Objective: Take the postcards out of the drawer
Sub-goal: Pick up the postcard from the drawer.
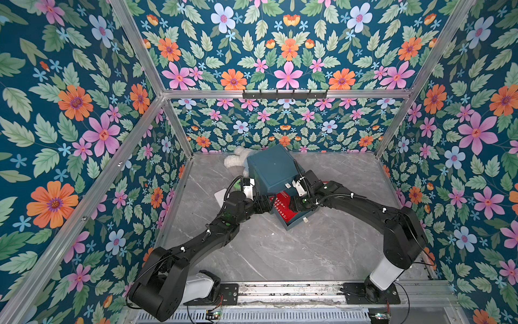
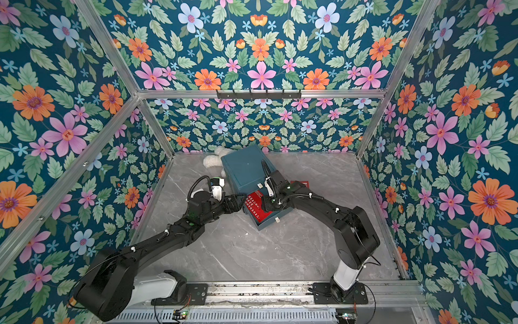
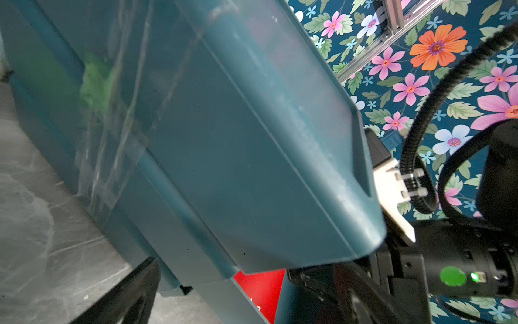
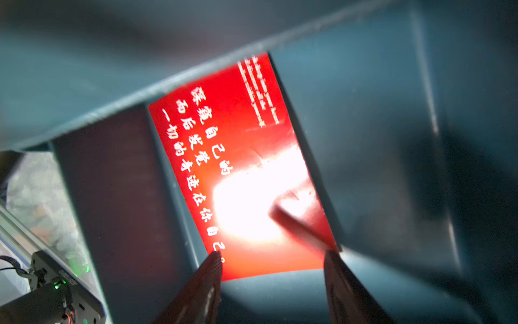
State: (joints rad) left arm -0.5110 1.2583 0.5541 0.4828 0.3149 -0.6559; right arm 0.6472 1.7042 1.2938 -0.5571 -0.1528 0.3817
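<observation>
Mid-reach, the right jaws hung part-open, empty, the red postcard between them in the drawer; next: close, lift out

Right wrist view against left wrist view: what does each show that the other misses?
Only the right wrist view: the drawer from inside, white text on the red postcard, and the right gripper with fingers apart at the card's near edge. Only the left wrist view: the cabinet from outside with a green patch, the right arm, the floral wall. Both: the red postcard, the teal drawer, the marble table.
</observation>
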